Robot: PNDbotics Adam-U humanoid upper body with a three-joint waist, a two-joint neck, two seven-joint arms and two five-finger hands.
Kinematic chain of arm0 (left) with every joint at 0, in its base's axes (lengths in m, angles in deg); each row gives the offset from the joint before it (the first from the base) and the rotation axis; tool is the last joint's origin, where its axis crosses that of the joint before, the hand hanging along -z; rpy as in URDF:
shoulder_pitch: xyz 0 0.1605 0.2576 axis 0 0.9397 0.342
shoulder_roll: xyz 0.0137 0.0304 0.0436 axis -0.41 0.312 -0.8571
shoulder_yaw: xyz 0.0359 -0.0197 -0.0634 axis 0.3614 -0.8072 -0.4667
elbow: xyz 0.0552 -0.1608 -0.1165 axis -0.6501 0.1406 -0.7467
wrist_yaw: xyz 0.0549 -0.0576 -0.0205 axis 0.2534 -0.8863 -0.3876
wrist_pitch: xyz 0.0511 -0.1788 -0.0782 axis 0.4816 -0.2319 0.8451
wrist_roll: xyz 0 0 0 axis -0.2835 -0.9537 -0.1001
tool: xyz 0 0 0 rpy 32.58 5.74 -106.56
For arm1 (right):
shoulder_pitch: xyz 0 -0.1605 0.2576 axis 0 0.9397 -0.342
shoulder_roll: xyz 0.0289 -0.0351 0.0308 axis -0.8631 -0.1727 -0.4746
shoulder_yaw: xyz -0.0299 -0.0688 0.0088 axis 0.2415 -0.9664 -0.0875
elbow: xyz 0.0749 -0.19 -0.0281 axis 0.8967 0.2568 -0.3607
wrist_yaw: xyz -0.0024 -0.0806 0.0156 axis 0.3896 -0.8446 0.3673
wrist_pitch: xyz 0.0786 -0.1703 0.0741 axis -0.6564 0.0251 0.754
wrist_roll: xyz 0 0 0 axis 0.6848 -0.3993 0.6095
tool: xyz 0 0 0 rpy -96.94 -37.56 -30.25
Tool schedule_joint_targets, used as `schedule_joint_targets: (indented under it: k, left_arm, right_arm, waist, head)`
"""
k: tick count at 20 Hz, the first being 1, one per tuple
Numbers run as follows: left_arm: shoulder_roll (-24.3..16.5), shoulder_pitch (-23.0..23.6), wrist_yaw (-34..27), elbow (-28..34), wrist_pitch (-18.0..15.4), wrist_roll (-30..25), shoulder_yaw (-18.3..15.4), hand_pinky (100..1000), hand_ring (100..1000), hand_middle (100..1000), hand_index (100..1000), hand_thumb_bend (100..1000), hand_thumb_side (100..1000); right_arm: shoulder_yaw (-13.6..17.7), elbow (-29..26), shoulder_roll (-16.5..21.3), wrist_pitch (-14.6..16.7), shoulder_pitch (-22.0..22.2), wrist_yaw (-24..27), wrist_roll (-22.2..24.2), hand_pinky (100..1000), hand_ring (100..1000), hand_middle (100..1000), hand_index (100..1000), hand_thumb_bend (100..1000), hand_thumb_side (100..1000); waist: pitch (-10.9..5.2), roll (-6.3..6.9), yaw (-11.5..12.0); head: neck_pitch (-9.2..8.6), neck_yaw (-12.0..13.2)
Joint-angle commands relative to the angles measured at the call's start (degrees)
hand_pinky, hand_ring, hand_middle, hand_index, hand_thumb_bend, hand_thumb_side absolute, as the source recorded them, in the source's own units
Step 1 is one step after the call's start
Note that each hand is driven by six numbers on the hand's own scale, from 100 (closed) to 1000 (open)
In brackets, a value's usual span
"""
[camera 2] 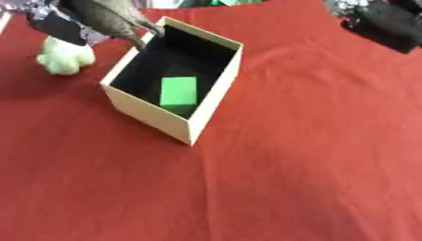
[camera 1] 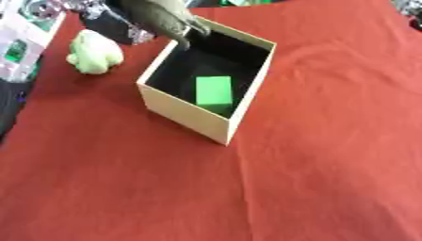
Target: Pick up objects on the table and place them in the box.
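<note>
Your left hand (camera 1: 169, 23) came in from the upper left and hung over the far left corner of the box (camera 1: 183, 111). It held a grey-brown toy animal, whose legs reached past the rim into the opening. The hand was blurred, so contact with the rim could not be told.

The box sat open on the red cloth (camera 1: 313, 179), turned askew, cream outside and black inside. A green block (camera 1: 214, 90) lay flat on the box floor, toward the near wall, apart from the fingers.

A pale green soft lump (camera 1: 94, 52) lay on the cloth left of the box, near it but not touching. In the right eye view the left arm overlapped the lump's top.

Your right hand (camera 2: 387, 23) showed mainly in the right eye view, as a dark shape at the upper right corner, well apart from the box. Its fingers could not be read there.

The white and green parts at the far left edge were your left arm.
</note>
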Motion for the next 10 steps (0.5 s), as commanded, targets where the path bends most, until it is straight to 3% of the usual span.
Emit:
schedule_joint_targets:
  k: [1, 10]
  left_arm:
    - [0.79, -2.16, 0.11, -0.97, -0.01, 1.52, -0.01, 401, 477, 492, 507, 100, 173]
    - [4.19, -2.74, -0.72, -5.18, -0.71, 2.42, 1.33, 403, 476, 498, 514, 100, 253]
  right_arm:
    - [0.32, -1.15, 0.33, 0.23, -1.06, 0.59, 0.0, 829, 793, 630, 1000, 100, 814]
    - [0.39, -1.15, -0.96, 0.12, -2.09, 1.06, -0.12, 827, 792, 627, 1000, 100, 812]
  waist:
    - [-0.99, -0.05, -0.27]
    - [-0.02, 0.44, -1.69]
  head:
    - [-0.93, 0.54]
    - [-1.08, 0.99]
